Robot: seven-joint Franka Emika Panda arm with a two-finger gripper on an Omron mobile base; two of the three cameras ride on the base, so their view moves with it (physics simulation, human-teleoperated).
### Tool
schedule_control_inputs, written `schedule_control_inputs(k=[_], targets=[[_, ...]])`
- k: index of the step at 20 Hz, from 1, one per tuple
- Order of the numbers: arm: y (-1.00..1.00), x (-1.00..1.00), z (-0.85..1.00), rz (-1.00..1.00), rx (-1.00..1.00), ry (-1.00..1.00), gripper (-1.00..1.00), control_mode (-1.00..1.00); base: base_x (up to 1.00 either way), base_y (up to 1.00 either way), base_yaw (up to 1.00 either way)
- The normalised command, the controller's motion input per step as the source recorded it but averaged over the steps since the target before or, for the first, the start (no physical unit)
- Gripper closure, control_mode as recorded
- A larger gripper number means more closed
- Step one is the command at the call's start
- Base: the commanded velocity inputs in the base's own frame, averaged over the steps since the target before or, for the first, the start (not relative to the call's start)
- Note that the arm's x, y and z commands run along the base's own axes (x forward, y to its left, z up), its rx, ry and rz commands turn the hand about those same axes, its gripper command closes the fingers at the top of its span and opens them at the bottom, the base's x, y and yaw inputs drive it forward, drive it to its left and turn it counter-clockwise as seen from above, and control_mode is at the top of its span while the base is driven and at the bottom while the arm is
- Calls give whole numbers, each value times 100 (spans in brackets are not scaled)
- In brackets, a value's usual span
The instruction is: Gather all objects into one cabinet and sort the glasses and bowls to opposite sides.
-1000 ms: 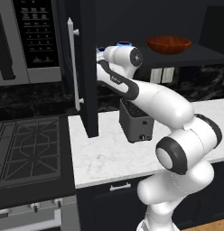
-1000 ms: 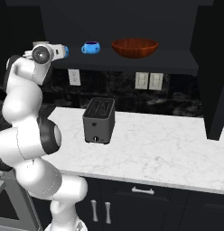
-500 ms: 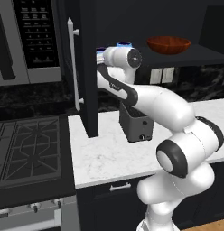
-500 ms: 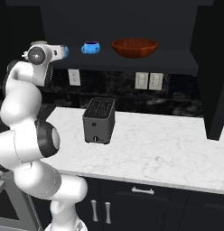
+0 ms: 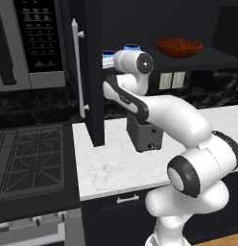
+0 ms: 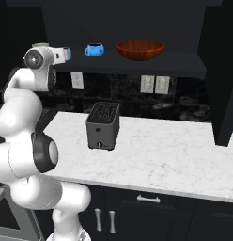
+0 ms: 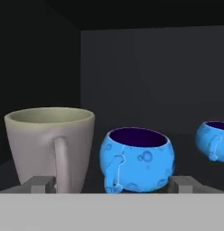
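Cabinet shelf (image 6: 184, 66) holds cup (image 7: 50, 146), two blue mugs (image 7: 136, 160) — red-brown bowl (image 6: 140, 49); tool (image 7: 111, 182) fingers apart, empty.

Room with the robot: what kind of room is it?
It looks like a kitchen. A stove sits beside a white marble counter with a black toaster on it, and a dark cabinet shelf above holds a red-brown bowl and a little blue mug.
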Motion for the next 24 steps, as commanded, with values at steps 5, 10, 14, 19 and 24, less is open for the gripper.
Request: schedule_control_inputs(k=[5, 10, 14, 19, 24], targets=[[-43, -49, 23, -15, 0, 0, -100, -100, 0, 0, 0], [-41, -36, 26, -18, 0, 0, -100, -100, 0, 0, 0], [-66, 0, 23, -17, 0, 0, -100, -100, 0, 0, 0], [-68, 0, 3, -16, 0, 11, -100, -100, 0, 0, 0], [-65, -3, 0, -8, 3, 12, -100, -100, 0, 0, 0]])
